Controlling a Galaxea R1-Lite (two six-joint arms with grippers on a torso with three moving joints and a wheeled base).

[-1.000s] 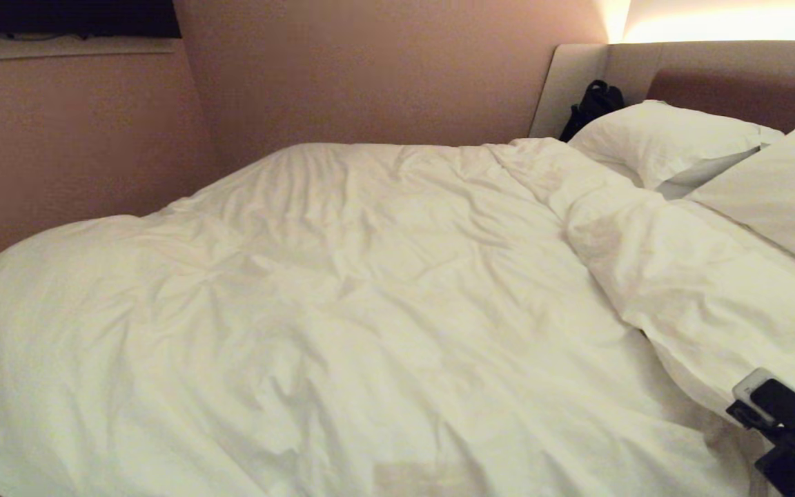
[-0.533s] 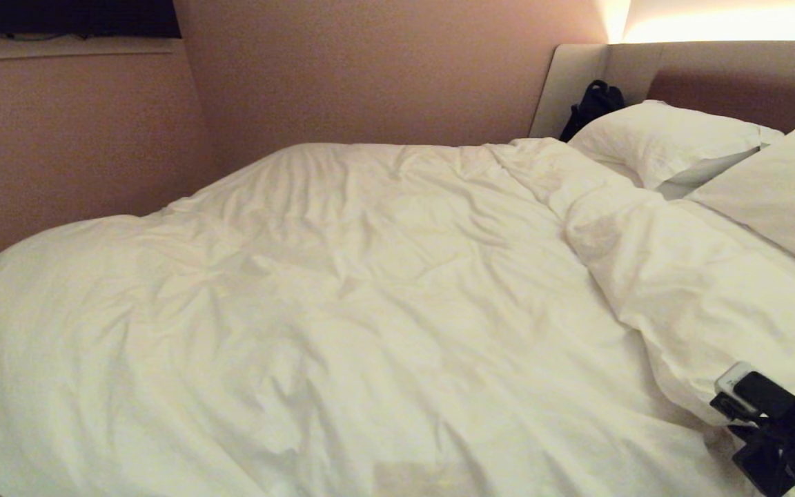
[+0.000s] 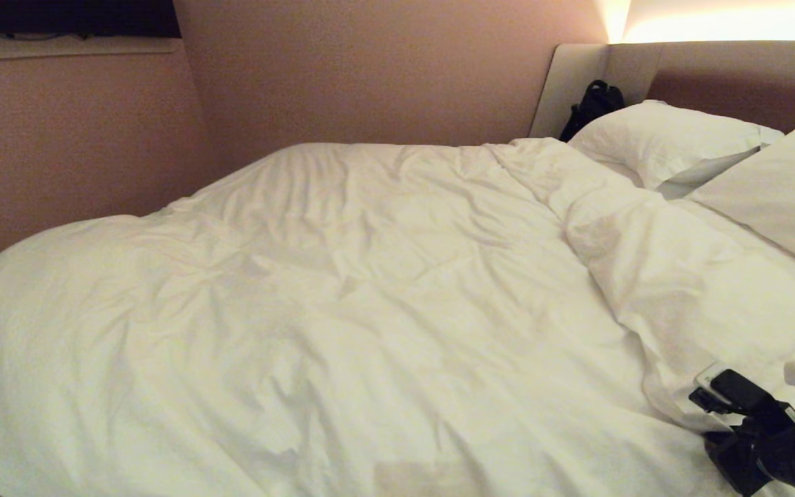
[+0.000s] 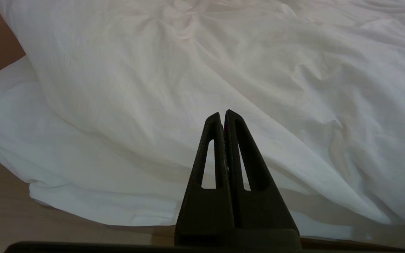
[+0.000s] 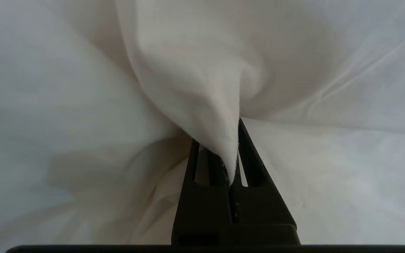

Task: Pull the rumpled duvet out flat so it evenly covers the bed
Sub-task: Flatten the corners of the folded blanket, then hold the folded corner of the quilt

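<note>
The duvet (image 3: 342,304) lies rumpled over nearly the whole bed (image 3: 577,83), its upper edge bunched in a thick fold running below two pillows (image 3: 666,138) at the headboard; the nearer pillow is cut off by the picture's edge. Little of the bed itself shows: the mattress is hidden under the duvet, and only the padded headboard stands clear. In the head view the right gripper (image 3: 718,404) sits at the duvet's near right edge, its fingers buried in cloth. The right wrist view alone shows the grip: fingers (image 5: 248,154) closed tight on a pinched peak of duvet fabric. The left gripper (image 4: 223,116) appears only in its own wrist view, fingers pressed together on nothing, just off the duvet's hanging corner. A black bag (image 3: 591,107) leans beside the headboard.
</note>
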